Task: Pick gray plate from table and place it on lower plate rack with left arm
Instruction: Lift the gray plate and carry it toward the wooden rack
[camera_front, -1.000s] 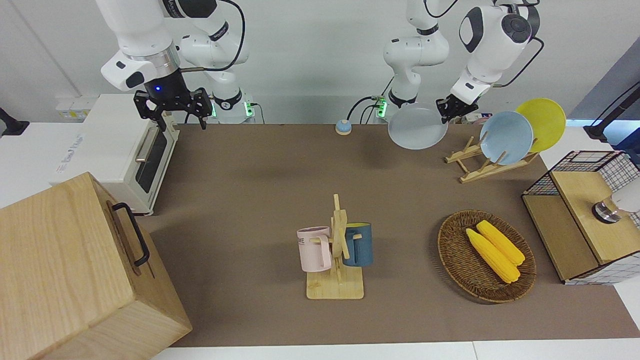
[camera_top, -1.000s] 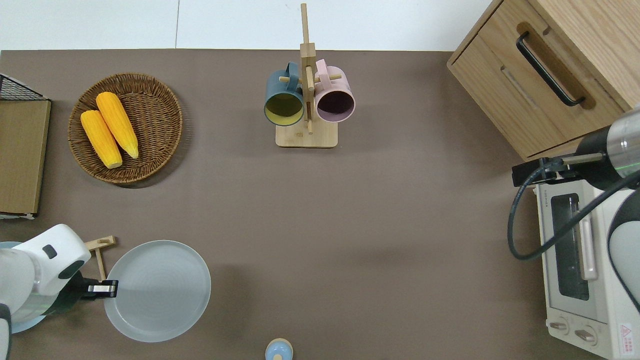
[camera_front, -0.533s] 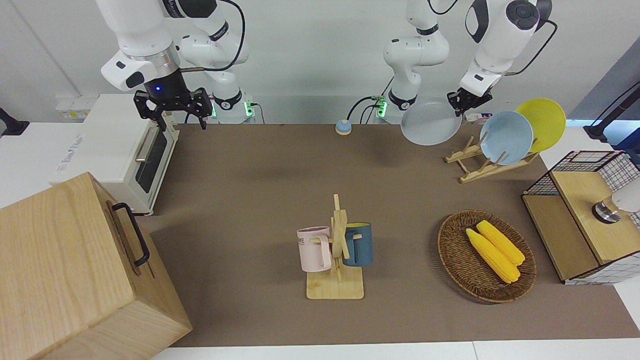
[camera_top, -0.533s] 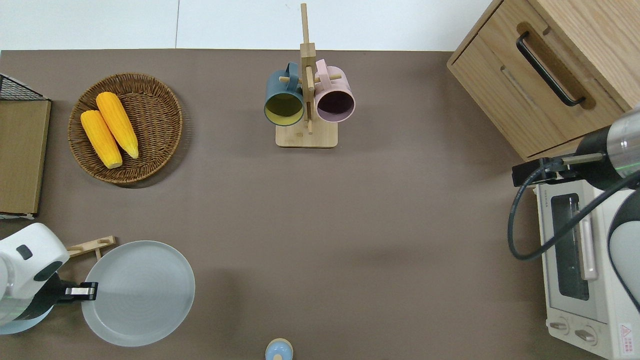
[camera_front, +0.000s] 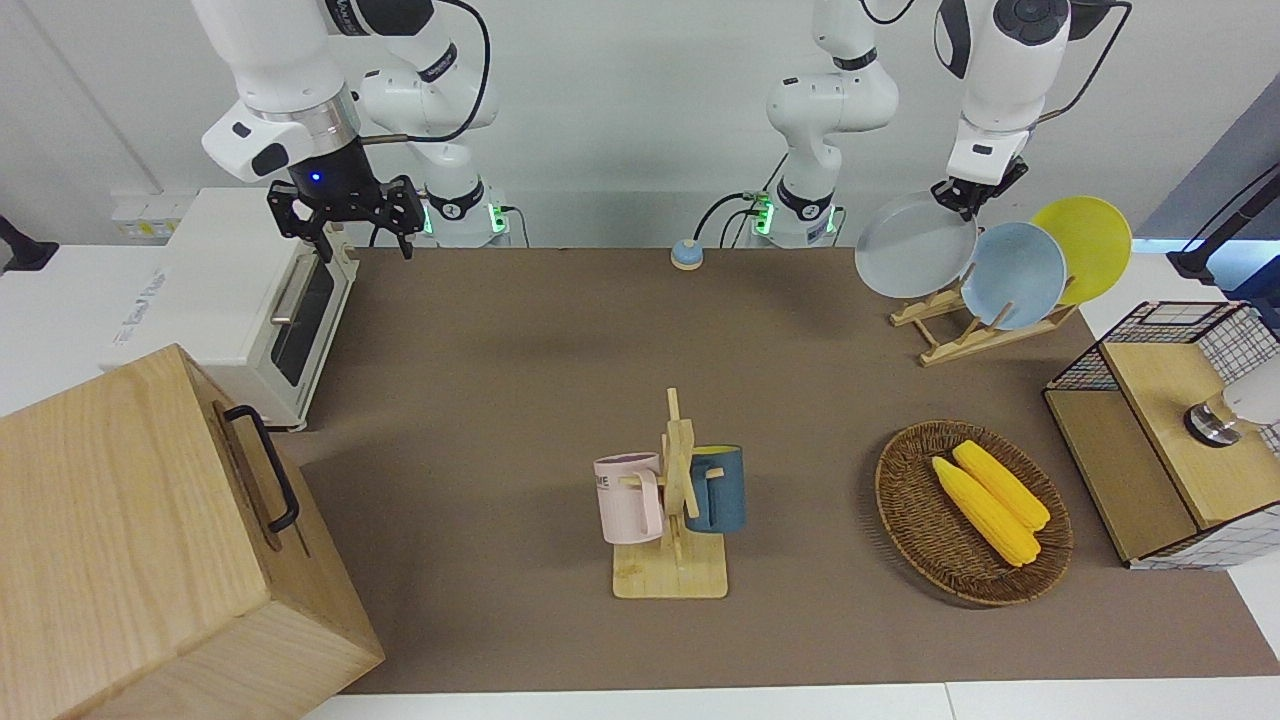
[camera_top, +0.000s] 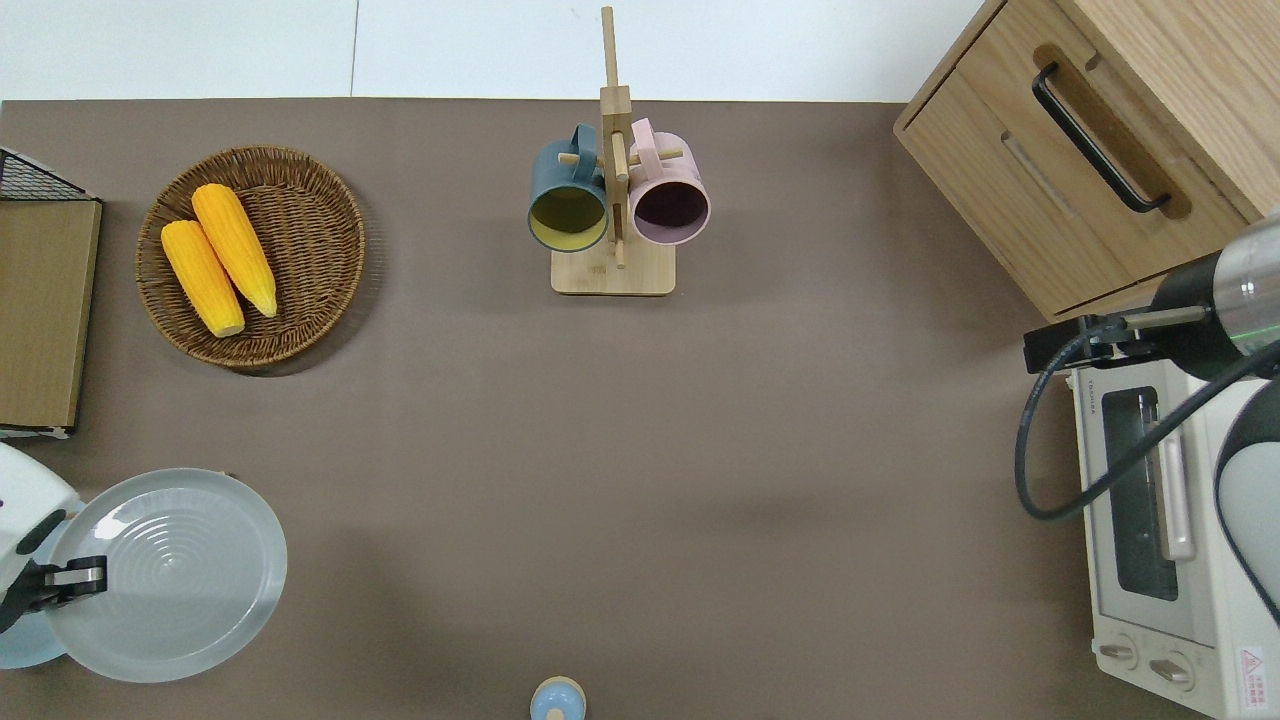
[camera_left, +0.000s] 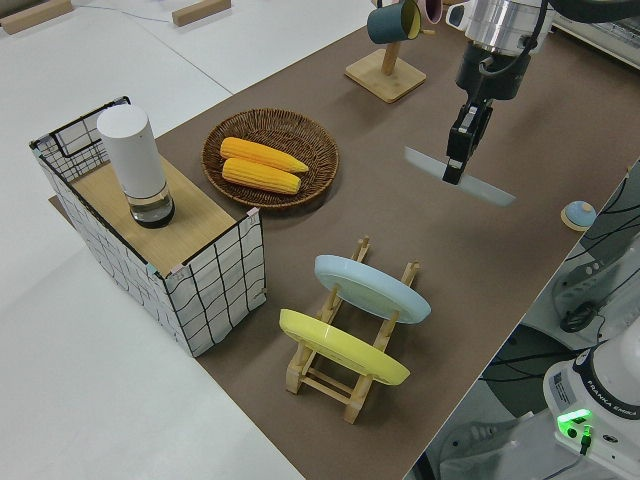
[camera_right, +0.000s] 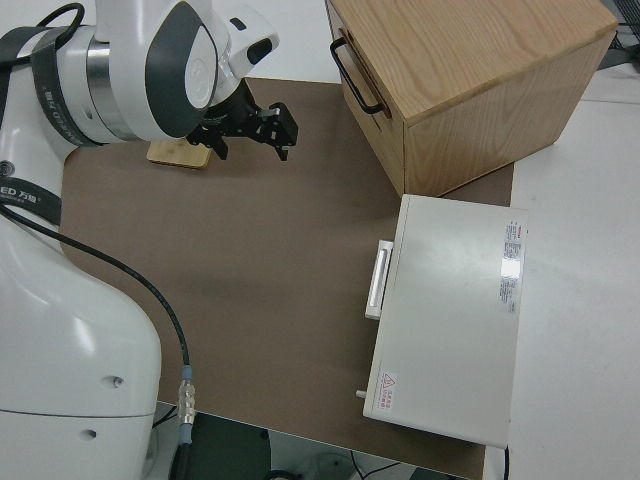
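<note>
Left gripper (camera_front: 968, 193): holds the gray plate (camera_front: 915, 258) by its rim.
Gray plate: in the air, tilted, over the free end of the plate rack (camera_front: 935, 322), beside the blue plate (camera_front: 1020, 275).
Right arm: parked.

Three plates were in view: a gray plate (camera_front: 915, 246), a light blue plate (camera_front: 1020, 276) and a yellow plate (camera_front: 1090, 238). There were two corn cobs (camera_front: 990, 508), two mugs (camera_front: 670, 492), two robot arms (camera_front: 985, 90), one wicker basket (camera_front: 905, 520) and one toaster oven (camera_front: 210, 300).
</note>
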